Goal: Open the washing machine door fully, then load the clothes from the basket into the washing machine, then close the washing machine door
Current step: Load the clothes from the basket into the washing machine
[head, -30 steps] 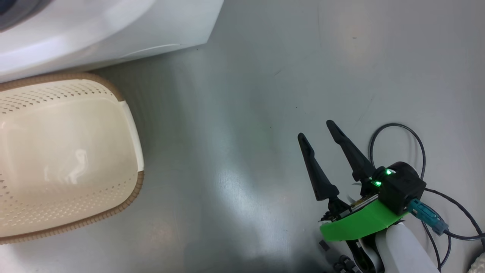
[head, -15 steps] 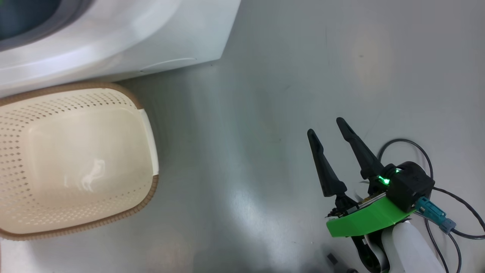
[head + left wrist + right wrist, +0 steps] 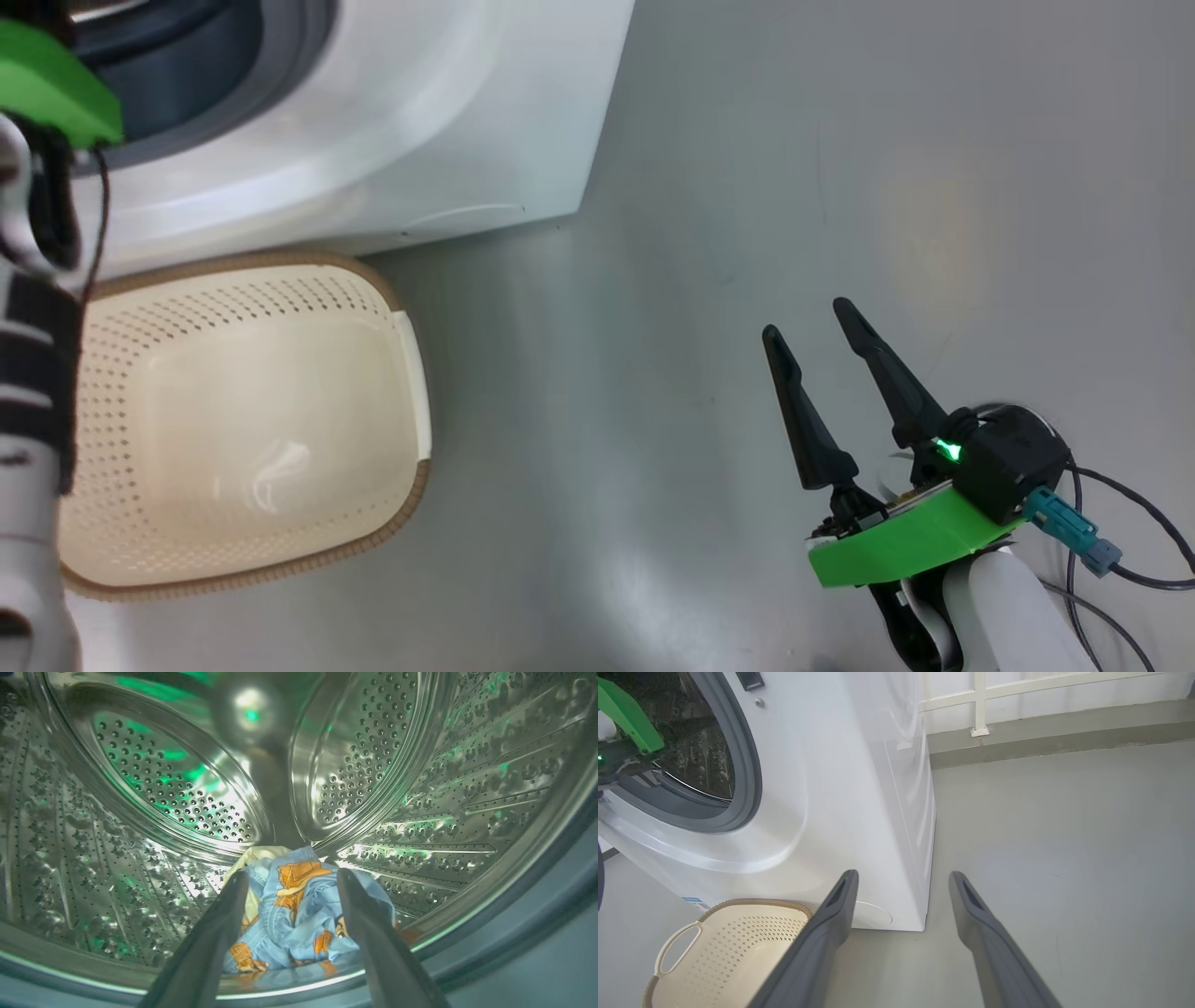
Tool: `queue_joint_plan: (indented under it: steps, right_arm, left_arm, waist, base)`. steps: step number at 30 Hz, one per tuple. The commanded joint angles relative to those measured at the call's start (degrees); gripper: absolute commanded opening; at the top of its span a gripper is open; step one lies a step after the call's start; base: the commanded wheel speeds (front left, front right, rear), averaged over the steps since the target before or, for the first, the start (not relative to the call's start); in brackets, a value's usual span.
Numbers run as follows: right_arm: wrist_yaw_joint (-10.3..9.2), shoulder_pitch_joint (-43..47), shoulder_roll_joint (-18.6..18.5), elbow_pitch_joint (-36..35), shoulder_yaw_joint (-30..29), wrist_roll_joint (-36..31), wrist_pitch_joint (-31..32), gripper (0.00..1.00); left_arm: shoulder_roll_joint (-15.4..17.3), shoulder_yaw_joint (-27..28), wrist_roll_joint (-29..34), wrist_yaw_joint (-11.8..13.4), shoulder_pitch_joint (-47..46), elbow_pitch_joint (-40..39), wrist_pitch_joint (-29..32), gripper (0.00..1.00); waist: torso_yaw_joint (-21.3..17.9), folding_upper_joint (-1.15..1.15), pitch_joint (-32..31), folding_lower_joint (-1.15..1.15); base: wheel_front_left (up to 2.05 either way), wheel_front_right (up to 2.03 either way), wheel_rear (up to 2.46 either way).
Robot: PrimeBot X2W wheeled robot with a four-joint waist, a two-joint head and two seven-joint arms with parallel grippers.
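My left gripper (image 3: 293, 873), jaws spread, hangs inside the washer's (image 3: 420, 121) drum (image 3: 140, 788) over the heaped clothes (image 3: 299, 914). The basket (image 3: 243, 420) beside it shows a bare bottom. The right gripper (image 3: 805, 317) hovers spread. The head camera has shifted since a second ago.

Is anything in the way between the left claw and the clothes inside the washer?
Nothing visible. The left claw is open at the mouth of the drum, and the clothes lie on the drum's bottom straight ahead of its fingers, with nothing between them.
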Motion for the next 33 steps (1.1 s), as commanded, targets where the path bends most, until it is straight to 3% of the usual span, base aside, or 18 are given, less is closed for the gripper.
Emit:
queue_joint_plan:
  steps: [1, 14, 23, 33]
  right_arm:
    - [0.54, 2.1, 0.2, -1.0, 1.0, 0.1, -0.3, 1.0]
    - [0.54, 5.3, 0.2, -0.1, 0.6, 0.4, -0.3, 1.0]
    - [0.54, 9.1, -0.3, 1.2, 1.2, 1.1, -0.3, 1.0]
    - [0.54, 12.7, -0.8, 1.4, 1.4, 0.5, -0.3, 1.0]
  left_arm:
    - [2.4, 1.2, -0.3, 0.8, 2.3, -2.5, -0.5, 1.0]
    - [2.3, 3.3, -1.1, 4.4, 23.0, -20.7, -0.6, 1.0]
    - [2.1, 4.3, -1.2, 8.4, 40.9, -35.9, -0.5, 1.0]
    - [2.8, 6.3, 0.0, 13.3, 58.8, -47.1, -0.6, 1.0]
  waist:
    - [0.6, 0.0, -2.6, 0.0]
    - [1.4, 0.0, -12.4, 0.0]
    - [1.3, 0.0, -21.4, 0.0]
    - [0.1, 0.0, -28.5, 0.0]
  base:
    - [0.0, 0.0, 0.0]
    - [0.0, 0.0, 0.0]
    - [0.0, 0.0, 0.0]
    - [0.0, 0.0, 0.0]
